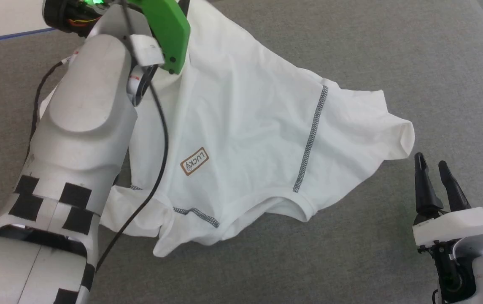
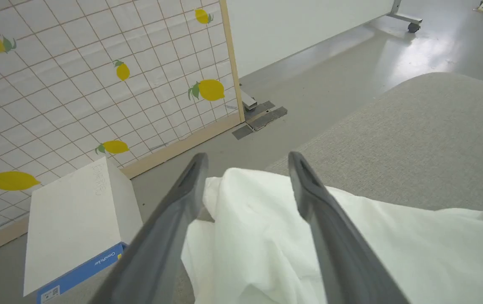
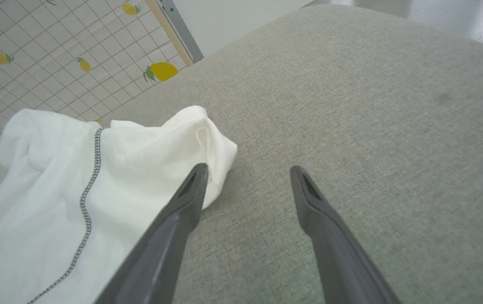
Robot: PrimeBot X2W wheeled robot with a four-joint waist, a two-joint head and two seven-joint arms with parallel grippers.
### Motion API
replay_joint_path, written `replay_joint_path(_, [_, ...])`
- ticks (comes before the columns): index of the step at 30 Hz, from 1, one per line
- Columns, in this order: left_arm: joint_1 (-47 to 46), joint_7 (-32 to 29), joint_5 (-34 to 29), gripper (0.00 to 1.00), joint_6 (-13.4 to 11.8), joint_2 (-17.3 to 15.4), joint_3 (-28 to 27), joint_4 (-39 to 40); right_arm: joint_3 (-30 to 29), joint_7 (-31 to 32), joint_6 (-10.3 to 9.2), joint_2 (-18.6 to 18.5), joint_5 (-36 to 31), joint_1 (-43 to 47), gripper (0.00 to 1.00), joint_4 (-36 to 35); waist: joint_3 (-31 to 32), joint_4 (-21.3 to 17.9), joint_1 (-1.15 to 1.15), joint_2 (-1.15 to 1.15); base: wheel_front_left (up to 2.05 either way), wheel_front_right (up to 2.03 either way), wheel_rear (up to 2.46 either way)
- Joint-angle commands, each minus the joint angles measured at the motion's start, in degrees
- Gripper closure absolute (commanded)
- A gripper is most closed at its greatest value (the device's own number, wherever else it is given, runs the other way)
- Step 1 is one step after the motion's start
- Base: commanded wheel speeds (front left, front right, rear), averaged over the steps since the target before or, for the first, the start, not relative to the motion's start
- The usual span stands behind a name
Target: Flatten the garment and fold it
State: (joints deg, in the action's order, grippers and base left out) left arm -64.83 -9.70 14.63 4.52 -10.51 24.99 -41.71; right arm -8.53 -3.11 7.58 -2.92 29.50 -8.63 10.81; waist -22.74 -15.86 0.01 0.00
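Observation:
The garment (image 1: 245,126), a white T-shirt with grey speckled seams and a small brown label, lies rumpled on the grey padded surface (image 1: 393,50). My left arm reaches over its far left part. In the left wrist view, my left gripper (image 2: 247,158) is open, its fingers straddling a raised fold of the garment (image 2: 266,236) near the surface's far edge. My right gripper (image 1: 430,159) is open and empty above bare surface, just right of the bunched sleeve end. In the right wrist view, the right gripper (image 3: 249,169) has its left finger beside the garment (image 3: 55,190).
Beyond the surface's far edge, a white box (image 2: 72,211) with a blue stripe stands on the floor against a lemon-patterned grid panel (image 2: 76,84). A cable hangs along my left forearm (image 1: 85,126). Bare grey surface stretches to the right of the shirt.

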Motion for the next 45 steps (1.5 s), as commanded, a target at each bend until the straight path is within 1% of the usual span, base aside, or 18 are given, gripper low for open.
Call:
replay_joint_path(1, [1.14, 2.98, 1.69, 0.00, -0.14, 0.03, -1.37, 0.49, -0.20, -0.12, -0.09, 0.04, -0.19, -0.54, 0.00, -0.04, 1.93, 2.27, -0.01, 0.00, 0.00, 0.00, 0.00])
replay_joint_path(4, [3.17, 9.30, 4.19, 0.00, -0.83, 0.26, -4.20, 2.23, -0.89, 0.48, -0.09, 0.04, -1.03, -0.15, 0.00, -0.53, 3.98, 4.79, -0.01, 0.00, 0.00, 0.00, 0.00])
replay_joint_path(6, [5.93, 14.99, 6.15, 0.00, -1.56, -0.02, -6.82, 4.67, -1.06, 1.19, -0.09, 0.04, -1.60, 0.16, 0.00, -1.02, 5.58, 6.37, -0.01, 0.00, 0.00, 0.00, 0.00])
replay_joint_path(7, [8.20, 17.98, 7.46, 0.00, -2.53, -0.28, -8.78, 6.10, -1.21, 1.49, -0.09, 0.04, -1.81, 0.33, 0.00, -1.33, 6.52, 7.21, -0.01, 0.00, 0.00, 0.00, 0.00])
replay_joint_path(9, [13.21, 21.53, 8.96, 0.00, -4.06, -1.01, -11.38, 8.81, -1.57, 2.19, -0.09, 0.04, -2.17, 0.91, 0.00, -1.85, 8.17, 8.86, -0.01, 0.00, 0.00, 0.00, 0.00])
replay_joint_path(14, [28.09, 23.89, 11.85, 0.00, -7.75, -2.68, -16.97, 16.43, -2.32, 4.27, -0.09, 0.04, -3.18, 2.68, 0.00, -3.50, 11.39, 12.51, -0.01, 0.00, 0.00, 0.00, 0.00])
replay_joint_path(16, [34.60, 24.05, 12.51, 0.00, -8.86, -2.91, -18.06, 19.25, -2.66, 5.28, -0.09, 0.04, -3.49, 3.53, 0.00, -4.07, 12.59, 13.85, -0.01, 0.00, 0.00, 0.00, 0.00])
replay_joint_path(19, [43.79, 23.68, 13.85, 0.00, -11.03, -2.27, -19.31, 22.62, -3.19, 6.94, -0.09, 0.04, -3.93, 5.08, 0.00, -5.04, 14.25, 15.91, -0.01, 0.00, 0.00, 0.00, 0.00])
replay_joint_path(24, [54.10, 22.55, 15.58, 0.00, -13.30, -0.67, -19.93, 26.11, -3.55, 10.33, -0.09, 0.04, -5.19, 7.06, 0.00, -6.19, 16.24, 18.04, -0.01, 0.00, 0.00, 0.00, 0.00])
replay_joint_path(28, [58.56, 22.44, 15.95, 0.00, -14.38, 0.59, -19.47, 28.22, -2.10, 16.08, -0.09, 0.04, -8.03, 7.58, 0.00, -7.11, 16.99, 18.95, -0.01, 0.00, 0.00, 0.00, 0.00])
replay_joint_path(30, [59.79, 22.41, 15.83, 0.00, -14.80, 0.77, -19.24, 29.22, 0.23, 20.73, -0.09, 0.04, -10.58, 7.42, 0.00, -7.77, 17.30, 19.10, -0.01, 0.00, 0.00, 0.00, 0.00])
replay_joint_path(32, [60.61, 22.26, 15.69, 0.00, -15.19, 0.77, -19.07, 30.10, 3.78, 27.22, -0.09, 0.04, -13.84, 7.03, 0.00, -8.33, 17.51, 19.05, -0.01, 0.00, 0.00, 0.00, 0.00])
replay_joint_path(35, [61.52, 21.74, 15.39, 0.00, -15.92, 0.82, -18.70, 31.73, 9.81, 38.02, -0.09, 0.02, -20.73, 5.58, 0.00, -9.46, 17.62, 18.87, -0.01, 0.00, 0.00, 0.00, 0.00])
replay_joint_path(37, [61.81, 21.37, 15.36, 0.00, -16.20, 0.81, -18.55, 32.58, 12.48, 43.05, -0.09, -0.14, -23.23, 3.93, 0.00, -9.71, 17.50, 18.75, -0.01, 0.00, 0.00, 0.00, 0.00])
replay_joint_path(39, [61.76, 20.83, 15.79, 0.00, -16.29, 1.21, -18.34, 33.34, 14.25, 46.89, -0.09, -1.11, -24.95, 2.24, 0.00, -8.69, 17.25, 18.89, -0.01, 0.00, 0.00, 0.00, 0.00])
replay_joint_path(41, [61.39, 20.45, 15.95, 0.00, -16.20, 1.45, -17.95, 33.65, 14.72, 49.25, -0.09, -1.95, -25.65, 1.06, 0.00, -7.02, 17.10, 19.39, -0.01, 0.00, 0.00, 0.00, 0.00])
replay_joint_path(45, [60.39, 20.27, 16.14, 0.00, -15.89, 1.66, -17.45, 33.69, 15.67, 52.23, -0.09, -3.52, -25.74, -0.25, 0.00, -2.74, 16.62, 19.99, -0.01, 0.00, 0.00, 0.00, 0.00])
